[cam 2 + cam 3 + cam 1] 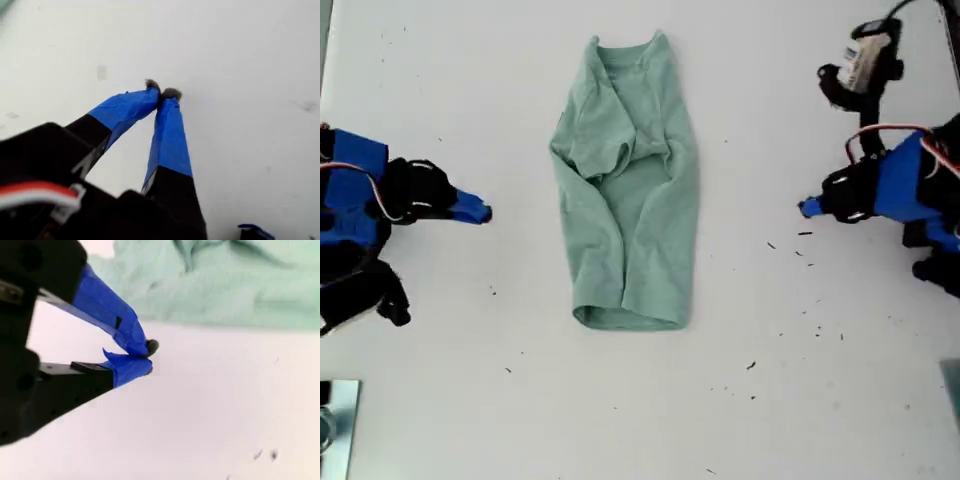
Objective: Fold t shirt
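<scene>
1. Pressed together w/ nothing between the tips: my first gripper (162, 93) is hanging over bare white table (240, 55), holding nothing.
2. Same w/ my second gripper (147, 357): tips are meeting, empty, and it's pointing toward the t shirt (235, 295), which is lying just ahead of it on the table.
3. T shirt (630, 190) is sitting mid-table in the exterior view, both sides already folded in to a narrow strip, collar toward the top of that view, hem toward the bottom. Long axis is running top-to-bottom there.
4. One arm (380, 200) is waiting at the exterior view's left and one arm (890, 185) at its right, both aiming at the strip's long edges at about mid-length and both well apart from the cloth. Neither is looking clearly nearer (can't match first/second to sides from the wrist views).
5. Judging the next step: prob. folding hem up to collar, so each gripper is needing to open and shift toward the hem corners, i.e. toward the exterior view's bottom, then inward.
</scene>
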Controlling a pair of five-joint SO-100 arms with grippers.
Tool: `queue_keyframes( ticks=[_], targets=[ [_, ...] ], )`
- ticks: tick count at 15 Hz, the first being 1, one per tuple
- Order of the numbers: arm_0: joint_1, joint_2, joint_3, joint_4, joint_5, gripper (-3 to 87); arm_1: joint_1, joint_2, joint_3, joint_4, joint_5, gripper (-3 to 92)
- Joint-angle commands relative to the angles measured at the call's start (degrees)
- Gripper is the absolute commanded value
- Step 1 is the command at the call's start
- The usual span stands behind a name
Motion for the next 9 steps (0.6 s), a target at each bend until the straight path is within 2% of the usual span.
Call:
queue_keyframes(
  ticks=[1, 2, 3, 4, 6, 9],
  targets=[
    [9.0, -14.2, -26.0, 1.7, -0.4, -0.2, -10.0, -29.7, -45.2, 8.1, 3.9, 13.0],
    [13.2, -23.1, -34.0, 0.9, -0.3, 3.5, -13.2, -40.8, -58.2, 13.4, 6.7, 24.8],
    [16.6, -31.9, -41.6, 0.7, 0.6, 22.2, -15.4, -48.7, -67.4, 15.5, 7.3, 34.3],
    [19.2, -40.0, -49.6, 2.1, 2.1, 26.6, -17.4, -55.3, -75.8, 18.8, 9.0, 35.2],
    [21.6, -51.5, -59.1, 4.6, 1.8, 29.2, -19.9, -62.5, -83.4, 21.7, 12.0, 37.2],
    [19.8, -62.7, -59.4, 3.4, 3.4, 30.2, -20.8, -67.6, -84.6, 19.9, 13.2, 36.0]
  ],
)
